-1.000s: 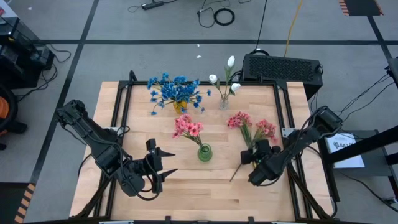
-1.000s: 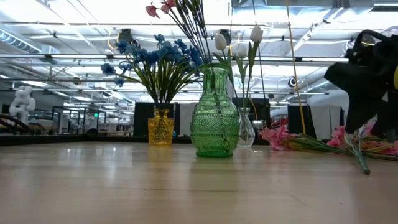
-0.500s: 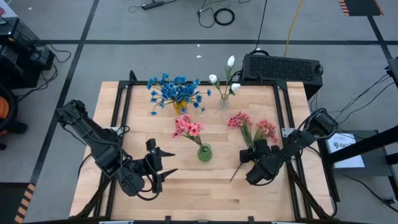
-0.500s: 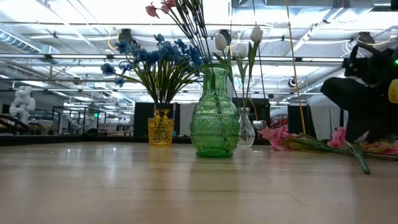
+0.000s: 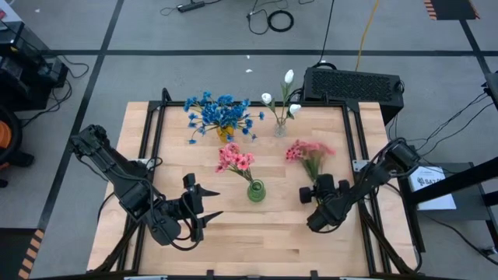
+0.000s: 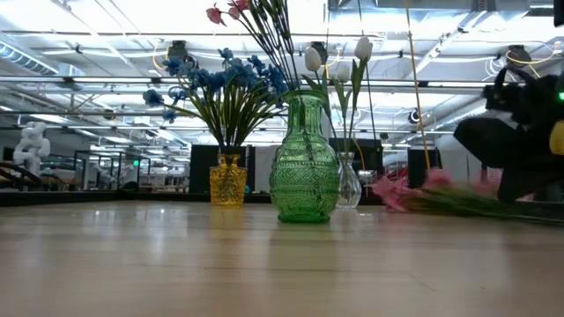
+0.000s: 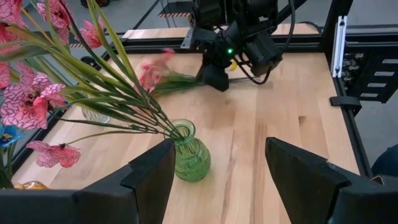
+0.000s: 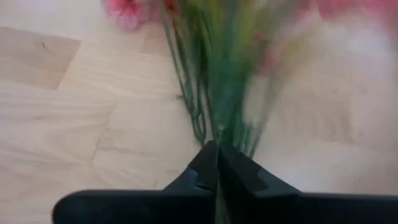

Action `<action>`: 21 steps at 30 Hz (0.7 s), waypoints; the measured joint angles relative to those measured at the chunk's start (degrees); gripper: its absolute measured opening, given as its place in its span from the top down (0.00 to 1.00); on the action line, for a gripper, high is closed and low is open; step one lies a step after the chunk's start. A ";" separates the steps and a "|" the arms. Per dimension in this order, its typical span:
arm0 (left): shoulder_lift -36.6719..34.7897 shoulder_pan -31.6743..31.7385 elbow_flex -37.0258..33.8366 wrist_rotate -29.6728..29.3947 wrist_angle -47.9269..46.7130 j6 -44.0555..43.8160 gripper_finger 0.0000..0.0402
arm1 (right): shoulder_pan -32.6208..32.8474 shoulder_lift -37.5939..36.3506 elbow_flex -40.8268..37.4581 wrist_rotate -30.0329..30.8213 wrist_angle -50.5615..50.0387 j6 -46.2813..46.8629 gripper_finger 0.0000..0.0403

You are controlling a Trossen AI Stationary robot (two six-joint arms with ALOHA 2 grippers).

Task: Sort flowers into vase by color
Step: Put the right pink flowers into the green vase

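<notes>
Wooden table (image 5: 233,225), seen from above. Right gripper (image 5: 314,189) is clamped on stems of loose pink flowers (image 5: 307,151), which fan ahead of it. Blooms have been drawn together since a second ago, suggesting a gathering of the bunch on the table. Left gripper (image 5: 208,204) waits open, well apart.

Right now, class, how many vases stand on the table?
3: a yellow vase holding blue flowers at the far left, a clear vase with white buds at the far middle, and a green vase centre, holding pink flowers.

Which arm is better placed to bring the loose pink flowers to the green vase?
The right: the right gripper is already shut on the loose pink flowers. The left gripper waits open, away from them.
</notes>
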 joint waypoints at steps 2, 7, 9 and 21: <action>0.00 0.00 0.00 -0.02 -0.04 0.01 0.36 | 0.00 -0.87 1.43 1.31 -2.71 -0.02 0.97; 0.00 0.13 -0.02 -0.35 -0.02 0.24 0.36 | 0.11 -2.41 9.03 6.16 -14.51 -0.44 1.00; 0.00 0.15 0.00 -0.37 -0.05 0.28 0.36 | 0.12 -2.64 13.03 8.12 -20.09 -0.48 0.99; 0.00 0.15 -0.01 -0.37 -0.26 0.13 0.36 | 1.00 -3.02 23.10 -4.56 -26.76 -10.37 0.89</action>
